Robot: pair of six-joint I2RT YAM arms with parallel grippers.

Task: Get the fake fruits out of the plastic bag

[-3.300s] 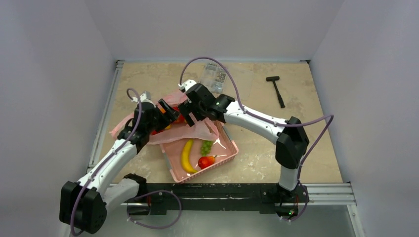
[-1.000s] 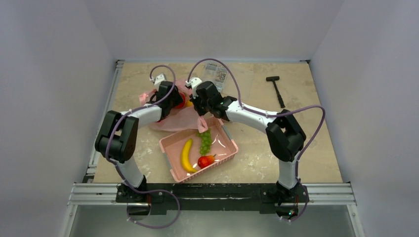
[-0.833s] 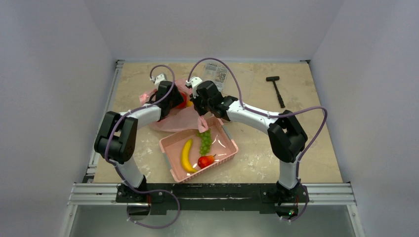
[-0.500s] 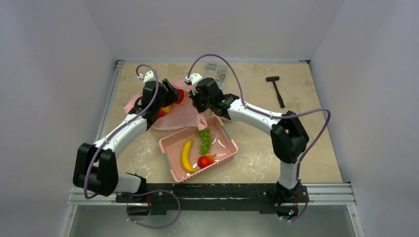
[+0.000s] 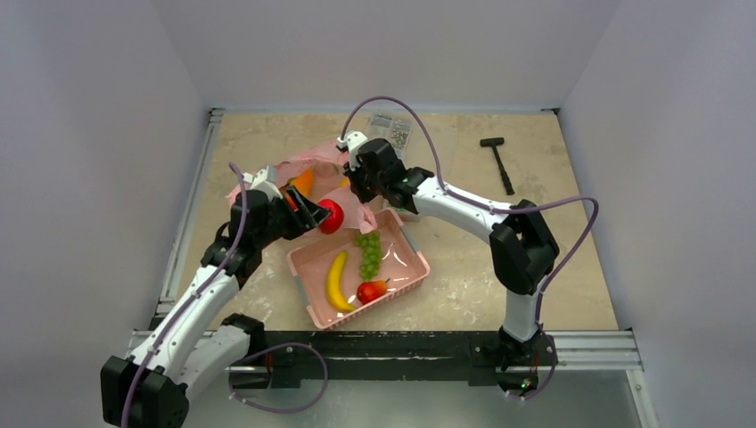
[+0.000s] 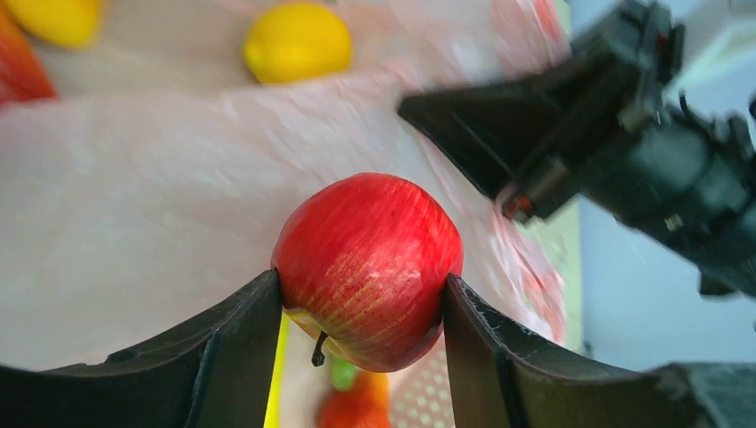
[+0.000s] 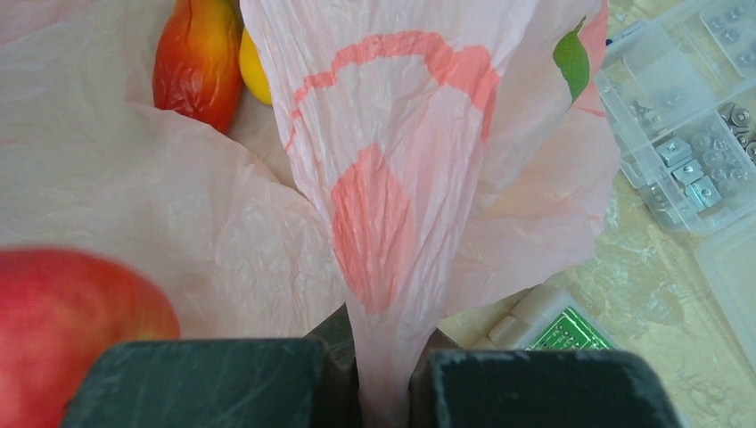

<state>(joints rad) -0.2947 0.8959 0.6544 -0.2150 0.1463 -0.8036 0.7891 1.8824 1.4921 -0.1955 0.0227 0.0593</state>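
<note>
Tabletop (image 5: 464,281): hammer (image 5: 497,164) overhead only; wrist views show apple (image 6: 367,267), bag (image 7: 392,223) pinched.

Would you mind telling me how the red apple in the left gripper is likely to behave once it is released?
The red apple is round and glossy, so it would probably roll on a flat surface. The left gripper pinches it only across its sides, so it might slip. It seems rigid: the fingers leave no dent.
</note>
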